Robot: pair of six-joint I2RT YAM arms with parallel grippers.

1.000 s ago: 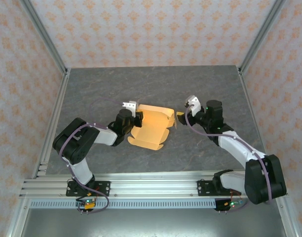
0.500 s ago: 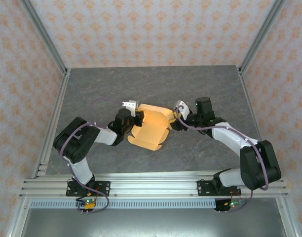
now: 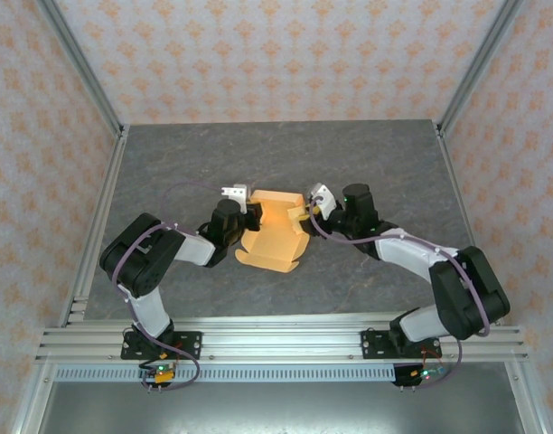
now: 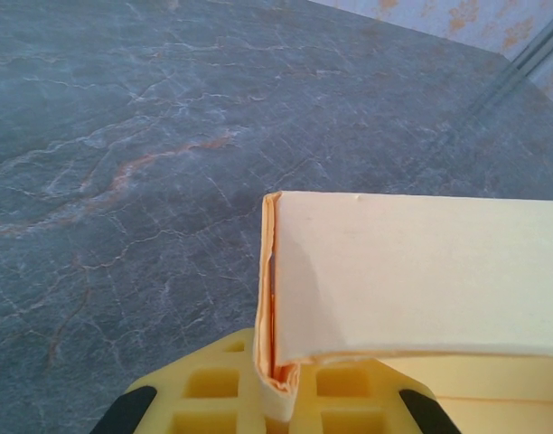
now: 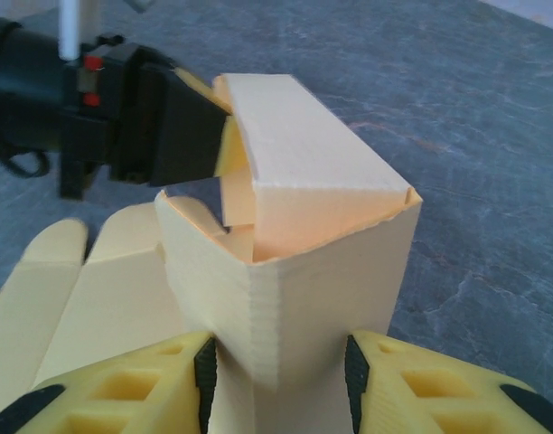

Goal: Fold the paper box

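Top external: table [image 3: 376, 163] carries the half-erected paper box [image 3: 275, 240], spanning both sets of fingers. Left gripper [image 4: 278, 384] pinches a folded side wall; right gripper [image 5: 276, 362] squeezes the corner between its fingers [image 5: 123, 393]. Risk: an uneven pull creases the thin card or pops a wall loose.

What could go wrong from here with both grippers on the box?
1. The right gripper straddles a raised corner of the paper box. More squeeze may crush that wall.
2. The left gripper pinches a thin folded edge on the other side. If the arms pull apart, the cardboard may tear or unfold.
3. The near flap lies flat and unheld, so the box could skew.
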